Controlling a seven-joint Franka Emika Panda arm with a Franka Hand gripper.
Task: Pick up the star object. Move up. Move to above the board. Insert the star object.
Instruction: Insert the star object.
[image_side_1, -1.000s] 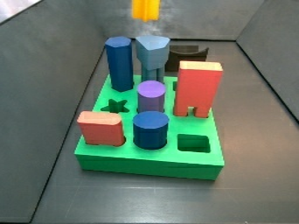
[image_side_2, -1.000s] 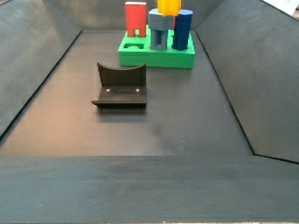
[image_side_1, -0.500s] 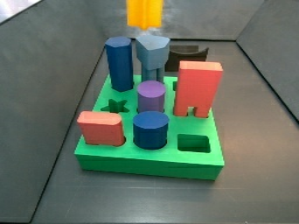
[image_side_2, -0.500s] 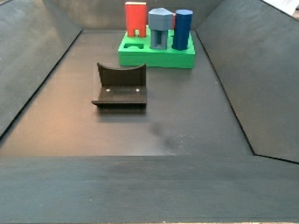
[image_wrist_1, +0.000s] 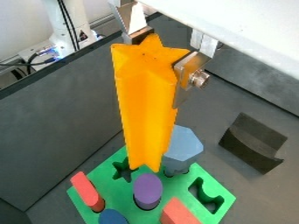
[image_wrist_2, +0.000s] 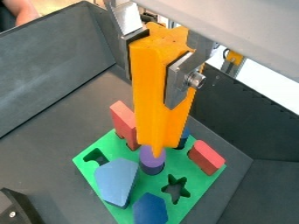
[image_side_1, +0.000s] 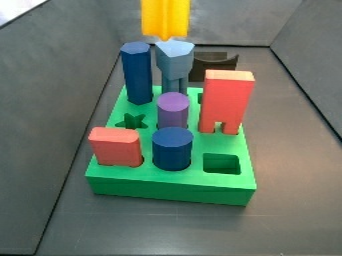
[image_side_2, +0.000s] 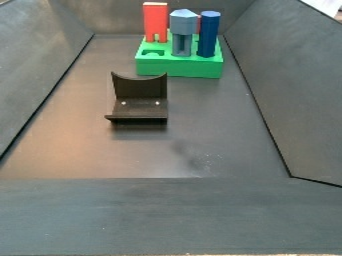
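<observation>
Your end effector (image_wrist_2: 163, 83) clamps the star object (image_wrist_1: 149, 105), upright, high above the board (image_side_1: 147, 182).

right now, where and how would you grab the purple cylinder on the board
Take the purple cylinder by its upper round sides, coming straight down. It stands upright in the green board, with taller blocks close by, so side approach looks blocked. The gripper is shut on the star object, above the board.
</observation>
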